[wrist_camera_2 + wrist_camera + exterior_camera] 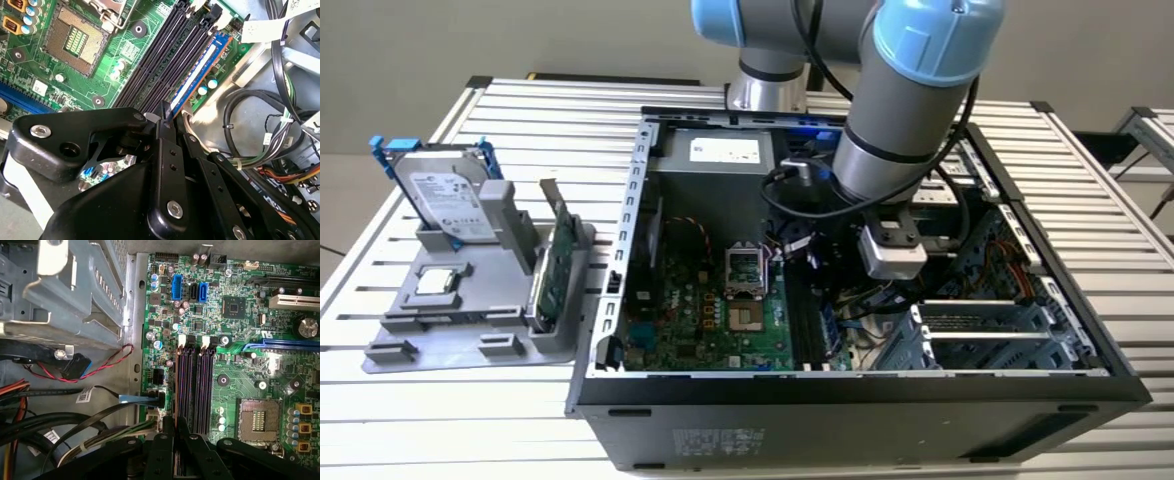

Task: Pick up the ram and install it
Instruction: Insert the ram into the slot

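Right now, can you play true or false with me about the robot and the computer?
1. The ram is standing in a slot on the motherboard. False: the gripper holds it just above and beside the slots, not yet in one.
2. The gripper is far away from the ram. False: in the second wrist view its tips are right at the stick's end.
3. The hard drive is inside the computer case. False: it stands on the grey holder outside the case, on the exterior view's left.
4. The dark slots beside the ram have nothing in them. True.
5. The computer case is closed. False: its side is open.
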Controlling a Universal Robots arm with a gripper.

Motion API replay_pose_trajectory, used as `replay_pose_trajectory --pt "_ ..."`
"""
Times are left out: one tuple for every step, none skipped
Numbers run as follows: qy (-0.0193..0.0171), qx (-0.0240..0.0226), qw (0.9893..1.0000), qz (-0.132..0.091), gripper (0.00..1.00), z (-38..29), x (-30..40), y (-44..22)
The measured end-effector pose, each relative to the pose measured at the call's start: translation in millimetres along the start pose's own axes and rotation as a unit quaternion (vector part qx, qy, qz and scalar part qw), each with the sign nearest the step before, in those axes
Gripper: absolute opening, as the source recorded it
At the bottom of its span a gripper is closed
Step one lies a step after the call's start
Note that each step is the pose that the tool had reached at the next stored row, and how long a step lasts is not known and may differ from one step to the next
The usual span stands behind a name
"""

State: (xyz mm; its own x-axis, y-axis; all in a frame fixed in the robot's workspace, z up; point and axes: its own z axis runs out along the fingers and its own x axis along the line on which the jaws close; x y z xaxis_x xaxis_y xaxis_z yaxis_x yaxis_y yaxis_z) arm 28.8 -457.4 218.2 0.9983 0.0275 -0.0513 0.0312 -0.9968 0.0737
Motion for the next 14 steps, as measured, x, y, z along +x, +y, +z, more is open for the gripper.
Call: replay_pose_trajectory --pt "0.0000 -0.0001 1.0000 0.000 0.00 0.5 0.0 0.0" --pt "0.0000 -0.0001 1.0000 0.000 0.00 0.9 0.1 -0.1" --pt "0.0000 -0.0002 1.0000 0.000 0.00 1.4 0.1 -0.1" --pt "0.0000 -0.0002 1.0000 0.000 0.00 1.7 0.1 -0.1" --pt "0.0000 -0.0002 1.0000 0.000 0.00 2.1 0.1 -0.1" --pt "0.0000 -0.0001 1.0000 0.000 0.00 2.6 0.1 -0.2" --pt "0.0000 -0.0003 1.0000 0.000 0.00 3.0 0.1 -0.2" --pt "0.0000 -0.0003 1.0000 0.000 0.00 3.3 0.1 -0.2" --pt "0.0000 -0.0004 1.0000 0.000 0.00 3.5 0.2 -0.2" --pt "0.0000 -0.0004 1.0000 0.000 0.00 3.8 0.2 -0.2" --pt "0.0000 -0.0004 1.0000 0.000 0.00 4.1 0.2 -0.2" --pt "0.0000 -0.0003 1.0000 0.000 0.00 4.5 0.2 -0.3" --pt "0.0000 -0.0003 1.0000 0.000 0.00 4.9 0.3 -0.3" --pt "0.0000 -0.0004 1.0000 0.000 0.00 5.2 0.2 -0.3"
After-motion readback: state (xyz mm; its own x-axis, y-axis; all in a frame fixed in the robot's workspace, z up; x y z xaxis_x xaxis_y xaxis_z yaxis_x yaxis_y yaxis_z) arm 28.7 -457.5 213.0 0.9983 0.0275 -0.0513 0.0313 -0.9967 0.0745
